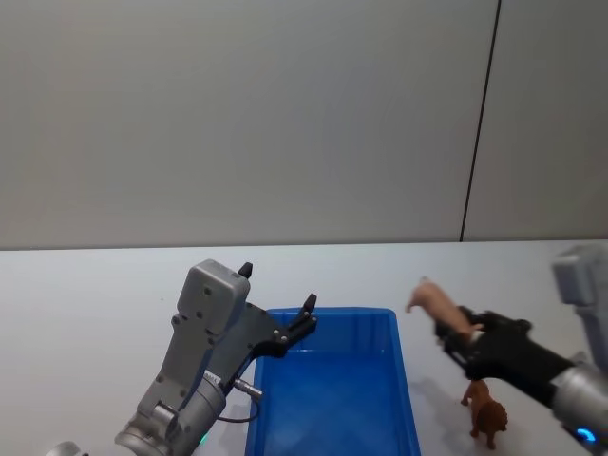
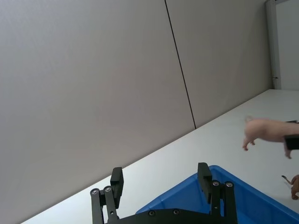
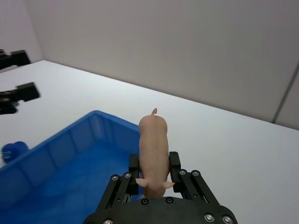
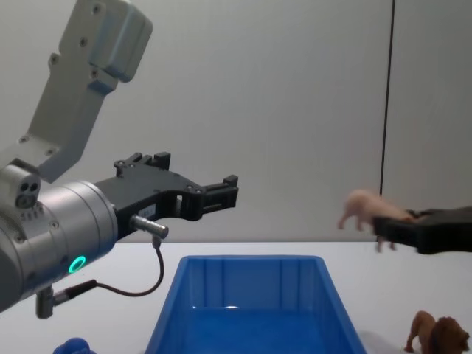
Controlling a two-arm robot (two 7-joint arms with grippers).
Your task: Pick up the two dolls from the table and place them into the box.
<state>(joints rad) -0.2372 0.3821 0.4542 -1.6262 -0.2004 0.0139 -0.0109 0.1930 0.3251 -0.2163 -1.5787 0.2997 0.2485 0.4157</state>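
My right gripper (image 3: 154, 161) was clenched on the pale pink pig (image 3: 153, 149), one finger pressed to each flank. It held the pig in the air, clear of the table (image 1: 95, 285). In the head view the pig hung just to the right of the box's far right corner, outside the rim. I could not tell from the chest view how high above the rim it was.

The blue box (image 1: 342, 311) sat on the table between my two arms. The part of its floor that I could see was plain blue plastic, with sloping ribbed walls around it.

The tan-brown lion (image 1: 486, 413) stood upright on the table, just beside the box's right wall and below my right arm.

A small rounded blue toy (image 4: 74, 345) lay on the table to the left of the box, outside its wall.

My left gripper (image 2: 160, 172) was raised near the box's far left corner. Its fingers were spread wide apart and gripped nothing.
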